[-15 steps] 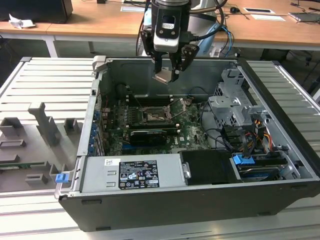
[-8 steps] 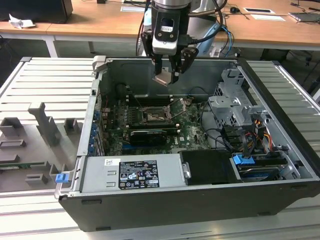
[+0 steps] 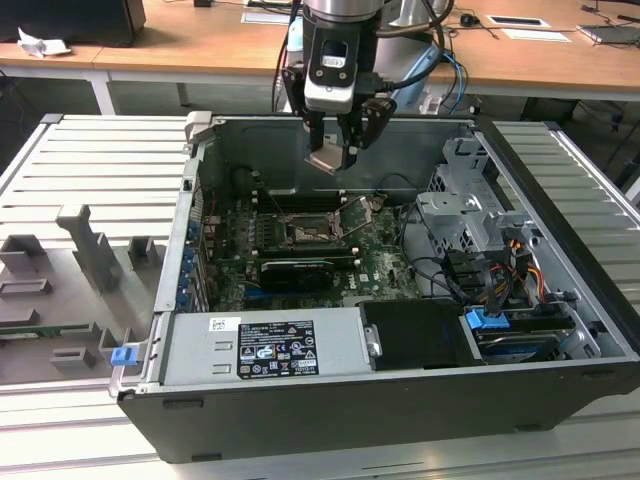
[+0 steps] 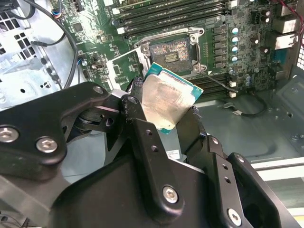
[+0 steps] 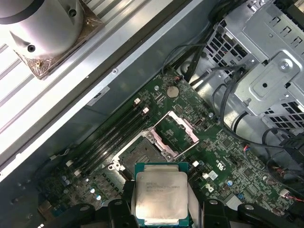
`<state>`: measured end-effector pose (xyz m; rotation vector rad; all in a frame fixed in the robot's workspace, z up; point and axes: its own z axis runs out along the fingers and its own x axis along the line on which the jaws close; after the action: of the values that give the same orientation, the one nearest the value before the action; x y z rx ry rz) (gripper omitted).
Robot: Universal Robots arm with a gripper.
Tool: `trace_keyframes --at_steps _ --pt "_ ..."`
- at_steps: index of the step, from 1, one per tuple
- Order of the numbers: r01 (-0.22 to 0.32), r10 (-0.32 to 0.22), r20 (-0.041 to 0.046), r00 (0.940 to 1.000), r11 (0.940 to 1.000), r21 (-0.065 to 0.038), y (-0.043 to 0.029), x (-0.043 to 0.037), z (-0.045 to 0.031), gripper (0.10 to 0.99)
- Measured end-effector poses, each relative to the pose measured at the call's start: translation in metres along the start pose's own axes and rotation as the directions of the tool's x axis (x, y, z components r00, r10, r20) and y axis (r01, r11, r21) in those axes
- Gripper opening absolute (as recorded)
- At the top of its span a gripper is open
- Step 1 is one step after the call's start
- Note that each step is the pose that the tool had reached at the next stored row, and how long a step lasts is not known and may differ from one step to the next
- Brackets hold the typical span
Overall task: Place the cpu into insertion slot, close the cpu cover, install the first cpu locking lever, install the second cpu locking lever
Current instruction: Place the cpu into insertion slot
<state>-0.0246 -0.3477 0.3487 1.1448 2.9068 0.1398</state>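
My gripper (image 3: 336, 150) hangs over the open computer case, shut on the cpu (image 3: 328, 158), a flat silver-topped chip with a green edge. In both wrist views the cpu (image 4: 166, 100) (image 5: 160, 194) sits clamped between the black fingers (image 4: 138, 128). Below it on the green motherboard lies the insertion slot (image 3: 303, 233) (image 4: 172, 53) (image 5: 137, 153), its dark pin field bare. The cpu cover (image 3: 356, 214) (image 5: 176, 129) (image 4: 126, 66) stands swung open beside the slot. The chip is well above the board and touches nothing else.
Long black memory slots (image 5: 111, 135) flank the socket, and a black card (image 3: 296, 272) lies nearer the power supply (image 3: 265, 345). A metal drive cage (image 3: 470, 215) with cables fills the exterior view's right. Grey fixtures (image 3: 90, 250) stand outside the case.
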Motion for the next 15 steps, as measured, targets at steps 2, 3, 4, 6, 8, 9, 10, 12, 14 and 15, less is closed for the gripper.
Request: trace_keyframes --at_steps 2,3,4,6,8,9,10,12,14,15 --pt "-0.007 0.007 0.0016 1.0000 1.0000 0.001 -0.0001 0.0000 0.0003 0.525" --pt "-0.012 0.012 0.0022 0.9999 0.9999 0.001 -0.0001 0.0000 0.0003 0.525" --pt "-0.017 0.017 0.0026 0.9999 0.9999 0.001 -0.0001 0.0000 0.0004 0.525" --pt "-0.031 0.031 0.0040 0.9995 0.9995 0.001 -0.0001 0.0000 0.0006 0.525" --pt "-0.049 0.049 0.0057 0.9988 0.9988 0.000 -0.0001 0.0000 0.0009 0.525" --pt "-0.054 0.054 0.0062 0.9985 0.9985 0.000 -0.0001 0.0000 0.0010 0.525" --pt "-0.060 0.060 0.0067 0.9982 0.9982 0.000 -0.0001 0.0000 0.0010 0.525" --pt "-0.072 0.072 0.0078 0.9973 0.9974 0.000 -0.0001 0.0000 0.0012 0.525" --pt "-0.085 0.085 0.0089 0.9963 0.9964 0.000 -0.0002 0.0000 0.0014 0.525" --pt "-0.091 0.091 0.0094 0.9958 0.9959 -0.001 -0.0002 0.0000 0.0015 0.525"
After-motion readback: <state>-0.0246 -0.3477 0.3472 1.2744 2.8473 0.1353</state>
